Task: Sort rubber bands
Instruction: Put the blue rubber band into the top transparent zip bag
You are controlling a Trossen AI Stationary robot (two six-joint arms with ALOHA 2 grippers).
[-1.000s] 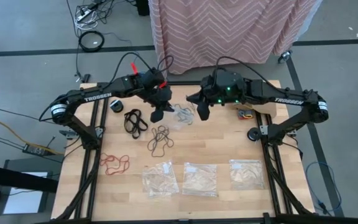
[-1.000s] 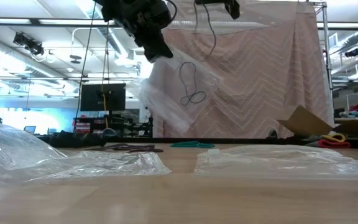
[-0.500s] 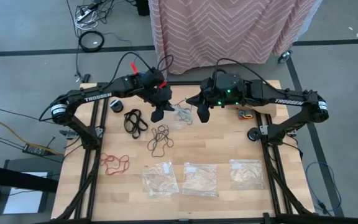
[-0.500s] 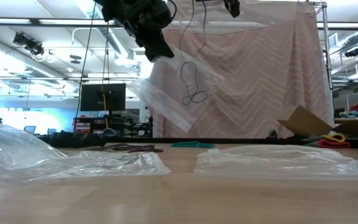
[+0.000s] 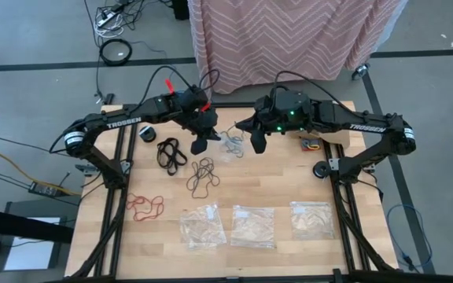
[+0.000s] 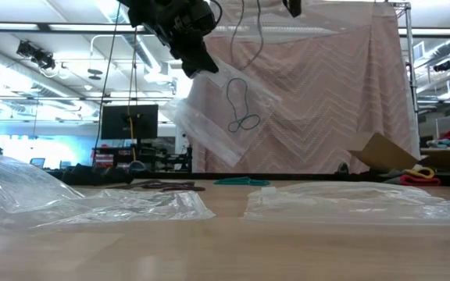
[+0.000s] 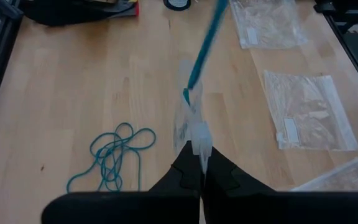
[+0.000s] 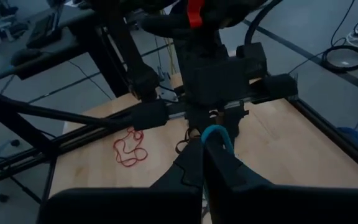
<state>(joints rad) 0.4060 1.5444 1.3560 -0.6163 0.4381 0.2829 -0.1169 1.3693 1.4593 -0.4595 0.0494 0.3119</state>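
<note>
My left gripper [image 5: 199, 144] is shut on a clear plastic bag [image 6: 223, 117] raised above the table's far middle. My right gripper [image 5: 256, 144] faces it from the right, shut on a teal rubber band [image 7: 202, 43]. A thin band loop [image 6: 241, 105] shows inside the bag. More teal bands [image 7: 110, 158] lie on the table under the bag. On the table's left lie the black cluster [image 5: 171, 152], the dark brown cluster [image 5: 201, 177] and the red cluster [image 5: 144, 206]. My left gripper pinches the bag's upper edge [image 7: 199, 140] between its two fingers. The bag hangs slanting below the fingers [image 6: 195, 62], clear of the table. My right gripper pinches the teal band, and a small loop of it [image 8: 216, 132] stands out past the fingertips. The band hangs slack in a curve below this gripper.
Three flat clear bags lie along the near edge [image 5: 203, 226], [image 5: 253, 226], [image 5: 311, 218]. A cardboard piece with mixed coloured bands [image 5: 311, 145] sits at the right far side. A small dark roll [image 5: 148, 134] lies near the left arm. A pink cloth [image 5: 289, 39] hangs beyond the far edge.
</note>
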